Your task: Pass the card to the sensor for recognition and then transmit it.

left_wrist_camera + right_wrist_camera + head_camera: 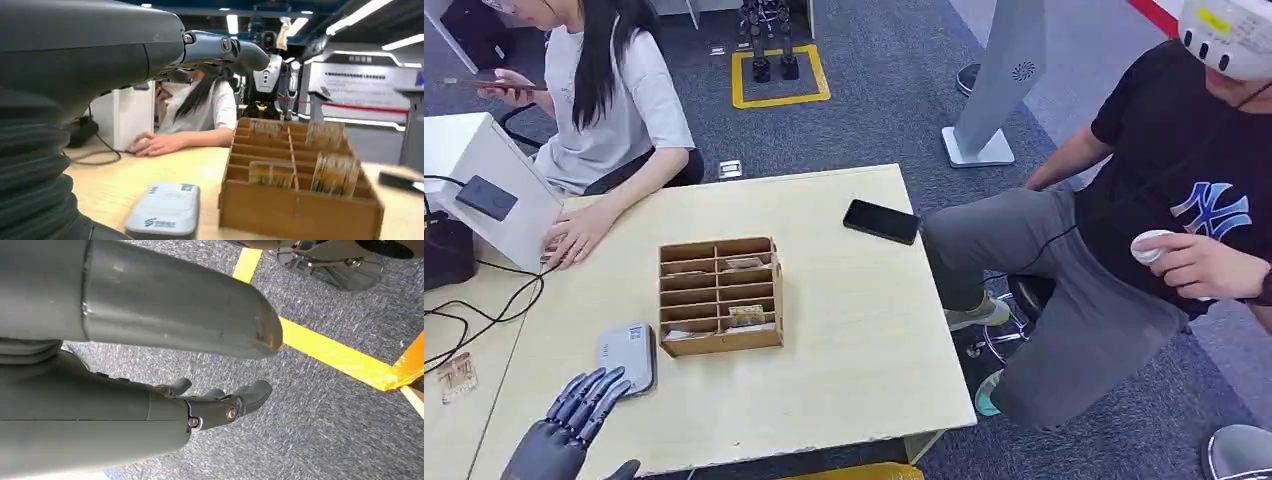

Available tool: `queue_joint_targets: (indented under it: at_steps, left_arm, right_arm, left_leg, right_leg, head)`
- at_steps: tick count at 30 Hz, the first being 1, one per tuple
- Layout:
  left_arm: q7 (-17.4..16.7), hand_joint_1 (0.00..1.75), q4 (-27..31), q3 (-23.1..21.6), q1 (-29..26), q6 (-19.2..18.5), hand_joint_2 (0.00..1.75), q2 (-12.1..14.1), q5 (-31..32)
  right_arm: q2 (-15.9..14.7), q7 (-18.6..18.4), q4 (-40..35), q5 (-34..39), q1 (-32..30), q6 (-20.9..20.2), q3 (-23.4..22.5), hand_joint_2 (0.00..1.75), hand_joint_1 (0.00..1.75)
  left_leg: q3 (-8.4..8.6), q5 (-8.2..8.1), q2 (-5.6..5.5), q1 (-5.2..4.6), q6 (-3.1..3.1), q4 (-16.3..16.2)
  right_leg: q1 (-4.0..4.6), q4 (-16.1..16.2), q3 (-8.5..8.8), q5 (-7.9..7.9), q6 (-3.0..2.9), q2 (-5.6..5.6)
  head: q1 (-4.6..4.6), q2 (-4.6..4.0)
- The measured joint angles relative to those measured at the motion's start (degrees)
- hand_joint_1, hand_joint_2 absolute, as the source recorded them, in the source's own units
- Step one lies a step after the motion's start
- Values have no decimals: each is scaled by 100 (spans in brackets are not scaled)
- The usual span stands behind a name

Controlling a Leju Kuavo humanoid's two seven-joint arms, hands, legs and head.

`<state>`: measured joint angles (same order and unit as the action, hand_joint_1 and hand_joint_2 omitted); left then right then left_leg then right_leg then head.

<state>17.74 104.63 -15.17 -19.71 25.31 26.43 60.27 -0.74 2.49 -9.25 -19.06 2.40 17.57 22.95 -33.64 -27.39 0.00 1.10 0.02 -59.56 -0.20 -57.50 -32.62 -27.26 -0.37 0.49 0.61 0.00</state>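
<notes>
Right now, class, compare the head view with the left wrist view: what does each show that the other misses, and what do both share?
Only the head view shows a seated person in a black shirt and a loose card at the table's left edge. Only the left wrist view shows the upper body of a humanoid robot standing behind the table. Both show the left hand, the grey card sensor, the wooden card organizer and the person in a white shirt.

Left hand (574,410) at near left, arm reaching forward, fingers (596,388) straight, slightly spread, holding nothing; thumb (624,469) out to the side. Right hand (150,370) hangs low, fingers (235,400) loosely extended, apart from the thumb (175,305), nothing held.
</notes>
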Motion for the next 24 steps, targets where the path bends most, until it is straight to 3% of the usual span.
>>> queue_joint_targets:
  at_steps: [5,16,20,24]
  left_arm:
    - [-718,0,-133,-561,81,419,175,279,1024]
    - [-835,0,-324,-896,202,478,175,448,1228]
    - [-1207,0,-532,-983,436,645,175,360,1661]
    - [-1466,0,-1002,-998,881,799,175,37,2131]
  right_arm:
    - [0,-22,-2,-9,8,-2,-20,0,0]
    - [0,-24,-2,-77,11,0,-22,0,0]
    - [0,-24,-2,-85,16,4,-22,0,0]
    - [0,-37,-2,-101,22,2,-22,0,0]
  left_leg:
    - [-1,0,-2,0,0,0]
    - [0,0,-2,0,0,0]
    - [-1,1,-13,-1,1,-1]
    - [0,5,-21,-3,5,-1]
  right_leg:
    - [0,0,-1,0,0,-2]
    - [0,0,0,0,0,-2]
    - [0,0,1,0,0,-14]
    - [0,0,5,4,4,-20]
  head:
    - [0,0]
    - [2,0]
    - [2,0]
    - [2,0]
